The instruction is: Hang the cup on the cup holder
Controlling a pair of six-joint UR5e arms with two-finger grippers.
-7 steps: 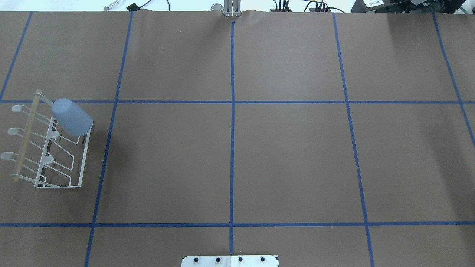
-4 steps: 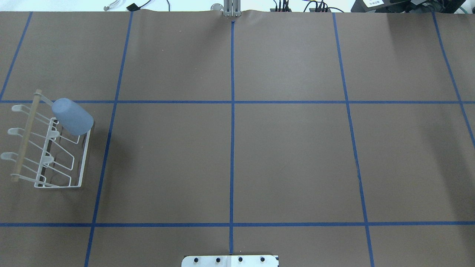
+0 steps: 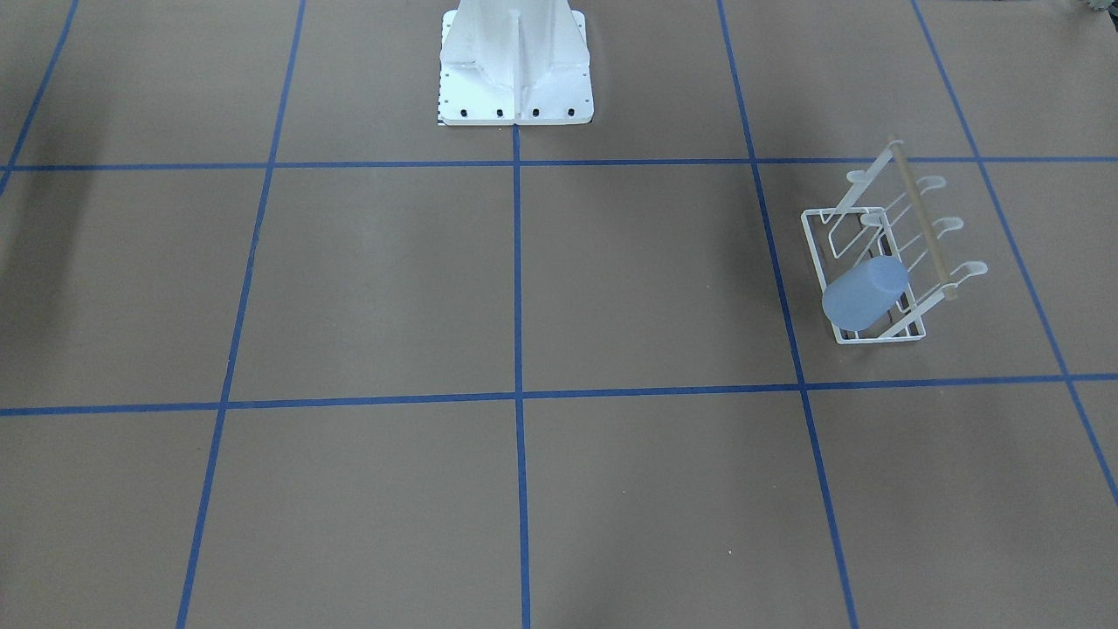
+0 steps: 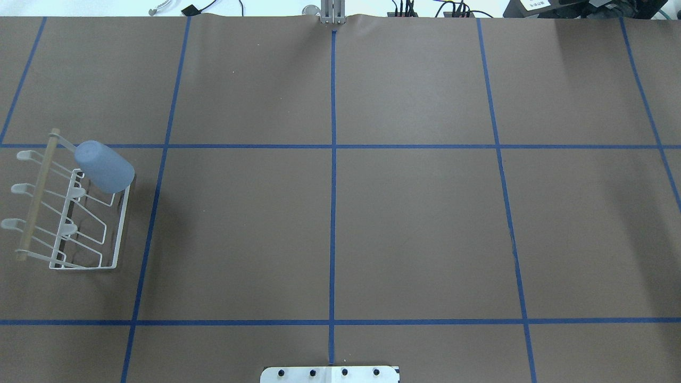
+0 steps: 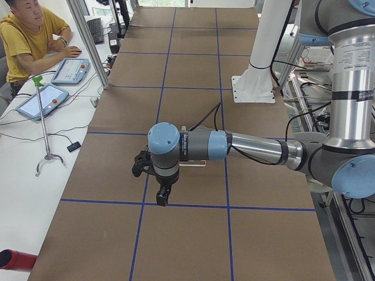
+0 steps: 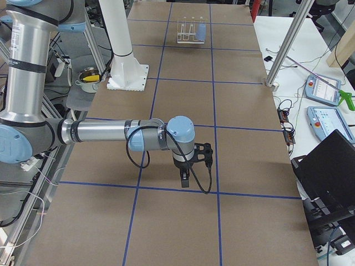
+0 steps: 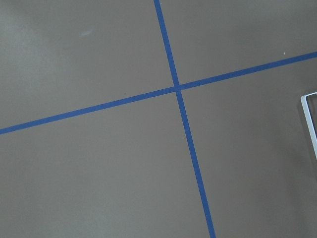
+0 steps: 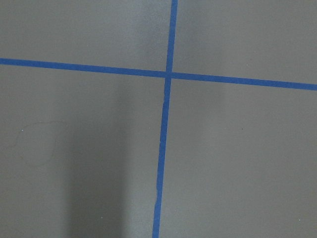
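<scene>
Close to the table point(image 4: 415, 229)'s left edge: cup holder point(image 4: 122, 229), upright, with cup point(image 4: 105, 166) slipped mouth-down over the prong at its far end, narrow base tilted up toward the wooden bar point(image 4: 37, 196). Judged already hung (no grip on it anywhere). Next, left gripper point(image 5: 162, 196), then right gripper point(image 6: 186, 180), each pointing down over bare paper, apart from the rack. Open or closed, impossible to tell from the side views. To finish well: leave the cup alone, keep both arms clear, and check for deep seating on the prong and no rocking.
</scene>
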